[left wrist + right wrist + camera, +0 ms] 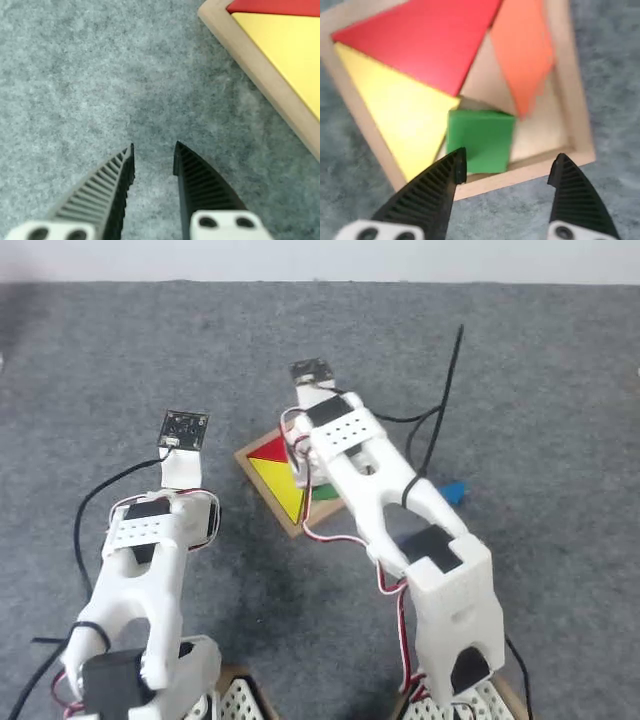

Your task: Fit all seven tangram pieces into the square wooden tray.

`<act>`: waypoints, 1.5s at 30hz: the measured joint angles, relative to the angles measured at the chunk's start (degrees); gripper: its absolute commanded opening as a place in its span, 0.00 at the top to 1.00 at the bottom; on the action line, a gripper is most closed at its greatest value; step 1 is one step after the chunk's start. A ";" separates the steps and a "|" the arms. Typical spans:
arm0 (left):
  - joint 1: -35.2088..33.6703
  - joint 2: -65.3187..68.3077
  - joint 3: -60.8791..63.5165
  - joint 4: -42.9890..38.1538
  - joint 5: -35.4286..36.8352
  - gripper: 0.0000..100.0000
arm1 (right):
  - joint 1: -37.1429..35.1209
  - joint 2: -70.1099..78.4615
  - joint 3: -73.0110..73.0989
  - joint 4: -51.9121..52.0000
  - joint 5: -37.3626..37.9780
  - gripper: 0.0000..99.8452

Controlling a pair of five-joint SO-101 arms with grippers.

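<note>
The square wooden tray (580, 125) holds a red triangle (430, 40), a yellow triangle (400, 115), a green square (480, 140) and an orange piece (525, 50) tilted against its wall. My right gripper (510, 167) hovers open just above the tray's near edge, nothing between its fingers. In the high view the tray (262, 482) lies mid-table, largely under the right arm, and a blue piece (453, 492) lies on the carpet beside that arm. My left gripper (152, 150) hangs open over bare carpet, short of the tray's corner (220, 20).
Grey carpet (520, 370) covers the whole table. A black cable (445, 390) runs behind the right arm. Open floor lies to the left and far side of the tray.
</note>
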 measured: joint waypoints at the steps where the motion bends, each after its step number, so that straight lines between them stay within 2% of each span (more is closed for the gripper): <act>1: 0.00 0.00 0.00 0.00 0.00 0.88 | 0.35 0.00 0.00 -0.18 0.00 0.74; 21: 0.00 0.00 0.00 0.00 0.00 0.88 | 0.97 7.12 -5.27 -1.49 -1.41 0.74; 33: 0.00 0.00 0.00 0.00 0.00 0.88 | -1.85 7.21 -5.63 -4.75 -1.49 0.74; 41: 0.00 0.00 0.00 0.00 0.00 0.88 | 1.49 1.67 -11.34 6.15 -1.14 0.74; 45: 0.00 0.00 0.00 0.00 0.00 0.88 | 5.54 -5.89 -12.13 14.59 4.75 0.74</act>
